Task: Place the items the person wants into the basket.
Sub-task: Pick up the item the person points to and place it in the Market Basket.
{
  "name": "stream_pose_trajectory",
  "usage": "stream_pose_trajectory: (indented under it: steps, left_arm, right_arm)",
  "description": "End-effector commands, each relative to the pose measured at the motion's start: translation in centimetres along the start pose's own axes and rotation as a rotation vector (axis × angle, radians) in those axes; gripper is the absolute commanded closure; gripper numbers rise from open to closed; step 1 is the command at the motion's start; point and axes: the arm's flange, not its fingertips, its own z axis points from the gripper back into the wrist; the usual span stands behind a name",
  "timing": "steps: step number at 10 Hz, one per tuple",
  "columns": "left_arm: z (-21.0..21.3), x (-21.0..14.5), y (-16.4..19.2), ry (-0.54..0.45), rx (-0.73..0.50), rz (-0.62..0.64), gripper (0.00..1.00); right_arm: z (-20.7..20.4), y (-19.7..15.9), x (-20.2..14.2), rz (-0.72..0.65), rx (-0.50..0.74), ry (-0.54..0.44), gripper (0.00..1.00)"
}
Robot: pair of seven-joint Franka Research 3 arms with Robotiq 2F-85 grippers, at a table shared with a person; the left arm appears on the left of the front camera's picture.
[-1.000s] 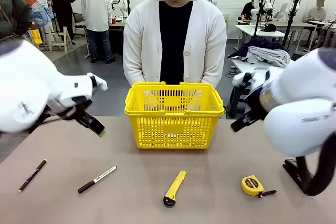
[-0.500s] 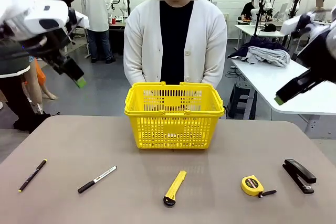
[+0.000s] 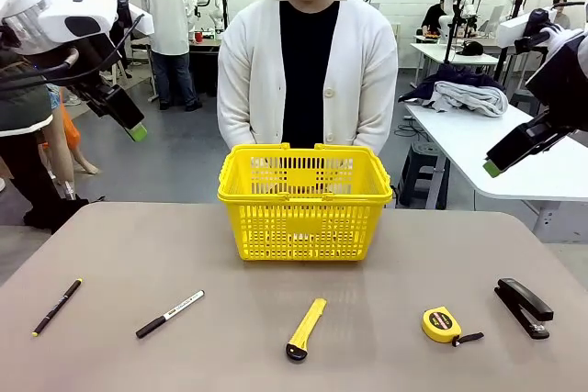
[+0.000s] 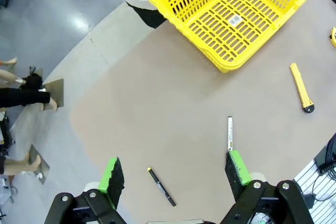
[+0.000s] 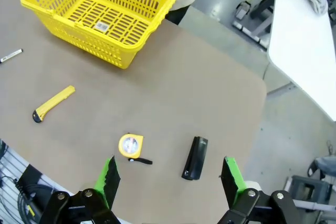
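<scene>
A thin black pen (image 3: 57, 307), a white-barrelled marker (image 3: 170, 313) and a black stapler (image 3: 524, 307) lie on the table (image 3: 138, 245) in a loose row on the robot's side, well apart, probably so each can be picked cleanly. A yellow utility knife (image 3: 305, 328) and a tape measure (image 3: 443, 324) lie between the marker and the stapler. The yellow basket (image 3: 303, 231) stands empty at the far middle, just before the person (image 3: 306, 71), whose arms hang down. The left hand (image 4: 175, 171) and the right hand (image 5: 169, 177) hang high over the table's two sides, both open and holding nothing, seemingly awaiting a request.
</scene>
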Motion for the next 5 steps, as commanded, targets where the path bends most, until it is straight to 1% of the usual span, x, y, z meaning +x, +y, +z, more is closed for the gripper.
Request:
stream_pose_trajectory:
  steps: [1, 2, 3, 4, 5]
  left_arm:
    - [-0.2, 0.1, 0.0, -0.004, -0.017, 0.003, 0.0]
    - [0.0, 0.0, 0.0, 0.0, 0.0, 0.0, 0.0]
    - [-0.2, -1.8, 3.9, -0.064, -0.308, -0.023, 0.0]
    - [-0.3, -3.9, 6.9, -0.144, -0.474, -0.097, 0.0]
    - [-0.1, -6.1, 9.8, -0.216, -0.547, -0.08, 0.0]
  right_arm:
    - [-0.5, 0.0, -0.3, -0.001, -0.002, -0.013, 0.0]
    - [0.0, 0.0, 0.0, 0.0, 0.0, 0.0, 0.0]
    - [-0.6, -3.0, -2.2, 0.041, 0.22, -0.063, 0.0]
    - [-1.3, -5.5, -4.4, 0.118, 0.364, -0.124, 0.0]
    - [-1.9, -8.2, -6.6, 0.102, 0.435, -0.163, 0.0]
